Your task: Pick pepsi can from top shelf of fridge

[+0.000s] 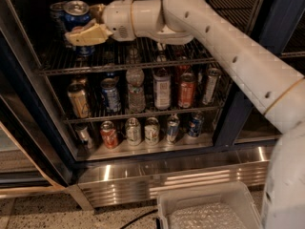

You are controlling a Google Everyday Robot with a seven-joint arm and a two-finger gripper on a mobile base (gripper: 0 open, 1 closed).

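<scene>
I'm watching the tan two-finger gripper [82,35] at the blue, silver-lidded pepsi can [76,14], left on the chrome wire top shelf [143,52], and, unable to tell whether it's clamped, I'm fearing a slip.

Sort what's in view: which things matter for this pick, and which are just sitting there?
For the job: gripper at the pepsi can, top shelf, fridge.
Just there: clear bottle, red can, bottom-row cans, plastic bin.

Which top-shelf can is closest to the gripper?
The pepsi can, blue with a silver lid, at the front: the gripper lies across it. The other cans stand behind, farther left.
</scene>
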